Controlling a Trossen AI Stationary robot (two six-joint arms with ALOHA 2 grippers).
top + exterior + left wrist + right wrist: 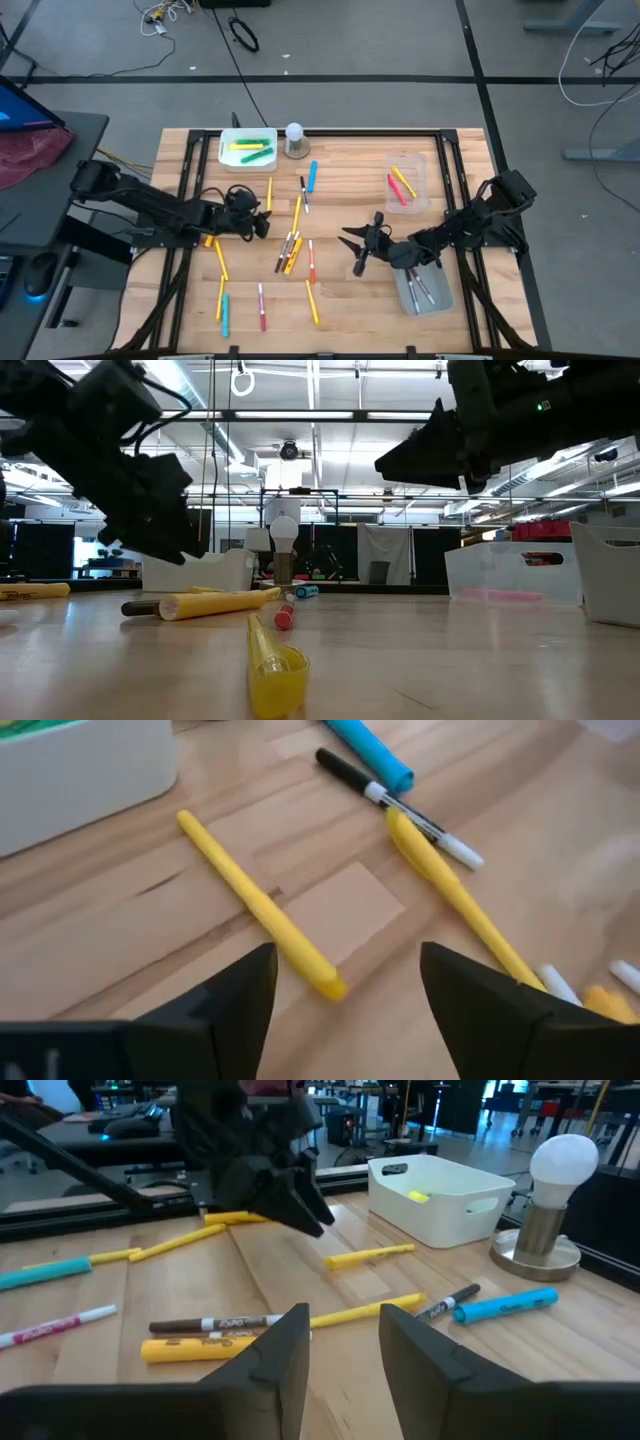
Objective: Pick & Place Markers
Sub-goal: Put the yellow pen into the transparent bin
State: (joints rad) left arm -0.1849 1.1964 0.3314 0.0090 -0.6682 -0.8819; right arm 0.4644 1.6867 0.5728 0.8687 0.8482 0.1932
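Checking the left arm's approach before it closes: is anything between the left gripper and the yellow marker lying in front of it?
Nothing visible is in the way. The left gripper is open, with the yellow marker on bare wood just ahead of its fingers. The black marker and blue marker lie farther off, to one side.

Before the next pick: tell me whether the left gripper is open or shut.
Open. The left gripper shows a wide gap between its fingers, nothing held, above a yellow marker.
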